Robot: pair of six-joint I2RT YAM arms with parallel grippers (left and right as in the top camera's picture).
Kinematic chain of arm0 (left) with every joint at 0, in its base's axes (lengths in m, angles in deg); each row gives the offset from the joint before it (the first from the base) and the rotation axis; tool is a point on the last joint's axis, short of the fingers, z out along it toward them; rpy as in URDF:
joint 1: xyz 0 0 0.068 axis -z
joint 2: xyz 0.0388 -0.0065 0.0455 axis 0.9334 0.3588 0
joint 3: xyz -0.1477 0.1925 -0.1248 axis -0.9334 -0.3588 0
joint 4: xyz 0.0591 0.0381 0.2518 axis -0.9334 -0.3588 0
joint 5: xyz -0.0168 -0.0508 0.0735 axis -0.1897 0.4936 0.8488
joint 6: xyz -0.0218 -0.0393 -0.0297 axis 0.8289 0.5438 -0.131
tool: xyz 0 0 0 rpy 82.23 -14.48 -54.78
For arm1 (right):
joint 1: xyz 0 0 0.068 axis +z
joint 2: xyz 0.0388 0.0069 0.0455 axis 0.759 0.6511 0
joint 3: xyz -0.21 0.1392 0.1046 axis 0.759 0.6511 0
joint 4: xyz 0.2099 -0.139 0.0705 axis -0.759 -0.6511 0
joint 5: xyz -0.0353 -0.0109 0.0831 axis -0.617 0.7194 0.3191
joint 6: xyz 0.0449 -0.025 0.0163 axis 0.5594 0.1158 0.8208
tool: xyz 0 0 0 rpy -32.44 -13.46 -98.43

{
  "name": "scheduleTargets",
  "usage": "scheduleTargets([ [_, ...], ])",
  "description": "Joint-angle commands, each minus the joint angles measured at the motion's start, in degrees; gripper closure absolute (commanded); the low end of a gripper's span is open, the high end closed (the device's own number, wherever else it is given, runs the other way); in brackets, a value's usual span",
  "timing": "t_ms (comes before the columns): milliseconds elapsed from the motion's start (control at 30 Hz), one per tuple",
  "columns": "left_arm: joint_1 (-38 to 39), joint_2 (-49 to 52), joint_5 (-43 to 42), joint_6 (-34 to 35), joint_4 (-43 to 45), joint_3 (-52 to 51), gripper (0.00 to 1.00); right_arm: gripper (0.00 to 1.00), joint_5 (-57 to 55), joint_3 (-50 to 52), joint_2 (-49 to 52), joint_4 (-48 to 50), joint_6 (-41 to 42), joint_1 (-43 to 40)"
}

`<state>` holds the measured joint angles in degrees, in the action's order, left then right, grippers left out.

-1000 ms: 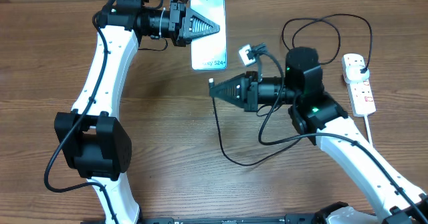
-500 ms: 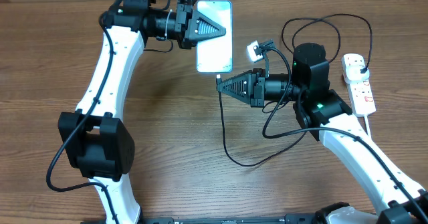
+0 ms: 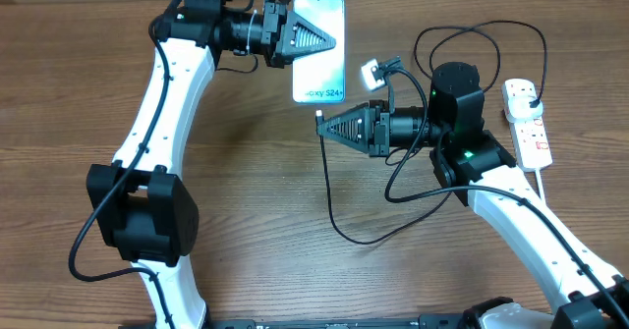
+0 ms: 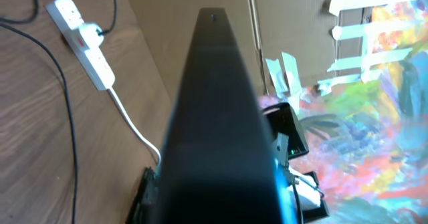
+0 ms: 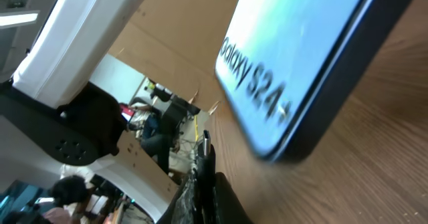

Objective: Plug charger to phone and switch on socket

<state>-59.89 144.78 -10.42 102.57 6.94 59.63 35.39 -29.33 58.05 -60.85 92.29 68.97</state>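
My left gripper [image 3: 329, 42] is shut on the phone [image 3: 319, 72], a slim blue-screened handset marked "Galaxy S24+", held above the table at the top centre. In the left wrist view its dark edge [image 4: 217, 117] fills the middle. My right gripper [image 3: 324, 126] is shut on the charger connector tip [image 3: 318, 119], just below the phone's bottom edge and apart from it. In the right wrist view the tip [image 5: 206, 144] points up beside the phone [image 5: 294, 57]. The black cable [image 3: 339, 226] loops down and back to the plug in the socket [image 3: 528, 121], a white strip at the right.
The white socket strip also shows in the left wrist view [image 4: 83, 33] with its thick white cord [image 4: 134, 127]. Black cable loops lie on the table behind my right arm [image 3: 482, 34]. Both white arms reach across the wooden table [image 3: 246, 201].
My left gripper has carried the phone slightly to the right. My right gripper has barely moved with the connector, still just below the phone's bottom edge.
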Motion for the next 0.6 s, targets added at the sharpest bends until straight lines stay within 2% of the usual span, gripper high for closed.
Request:
scheduleTargets([
  [0, -0.79, -2.62, -0.61, 2.73, 0.61, 0.76, 0.96, 0.96, 1.77, -0.42, -0.04, 0.44, 0.22, 0.31],
  [567, 0.85, -2.62, -0.37, 4.35, 0.37, 0.76, 0.96, 0.96, -1.97, -0.42, -0.02, 0.57, 0.26, 0.26],
])
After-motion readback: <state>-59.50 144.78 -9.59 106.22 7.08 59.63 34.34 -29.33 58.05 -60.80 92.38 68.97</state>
